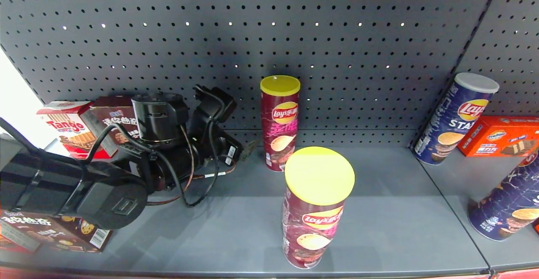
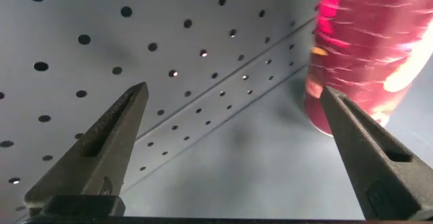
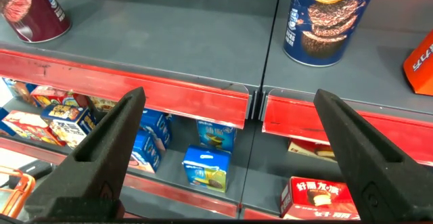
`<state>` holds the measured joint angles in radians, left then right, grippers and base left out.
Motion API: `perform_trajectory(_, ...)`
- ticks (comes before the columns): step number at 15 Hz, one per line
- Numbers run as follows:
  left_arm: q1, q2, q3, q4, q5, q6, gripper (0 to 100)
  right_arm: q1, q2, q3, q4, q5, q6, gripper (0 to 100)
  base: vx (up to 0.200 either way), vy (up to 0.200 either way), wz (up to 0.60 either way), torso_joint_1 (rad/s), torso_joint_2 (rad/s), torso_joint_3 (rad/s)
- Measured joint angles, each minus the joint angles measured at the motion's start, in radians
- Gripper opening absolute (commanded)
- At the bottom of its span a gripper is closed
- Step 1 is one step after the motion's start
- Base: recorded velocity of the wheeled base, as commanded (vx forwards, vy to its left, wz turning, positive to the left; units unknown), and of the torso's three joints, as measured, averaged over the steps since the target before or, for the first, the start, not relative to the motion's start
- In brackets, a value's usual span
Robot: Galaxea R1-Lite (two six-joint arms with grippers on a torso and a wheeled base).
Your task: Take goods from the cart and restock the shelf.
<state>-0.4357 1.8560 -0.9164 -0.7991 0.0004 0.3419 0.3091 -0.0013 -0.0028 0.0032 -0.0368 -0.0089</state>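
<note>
Where the left claw (image 2: 233,88), jaws apart and empty, sits just left of it, the far red can (image 1: 280,123) stands upright behind the near red can (image 1: 315,224) on the shelf (image 1: 391,211), labels forward, presumably for display; the right claw (image 3: 230,94), likewise spread, hangs off the shelf's near edge.

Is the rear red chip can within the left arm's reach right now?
Probably yes: the left end effector is open beside the rear red chip can, with bare shelf between.
</note>
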Motion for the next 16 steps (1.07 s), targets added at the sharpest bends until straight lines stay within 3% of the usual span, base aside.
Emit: perform_trajectory(16,-0.011,0.084,-0.052,0.004,0.014,0.0,100,0.0,0.0,0.0,0.0,0.0,0.0,100,0.0,0.0,0.0,0.0,0.0,0.0)
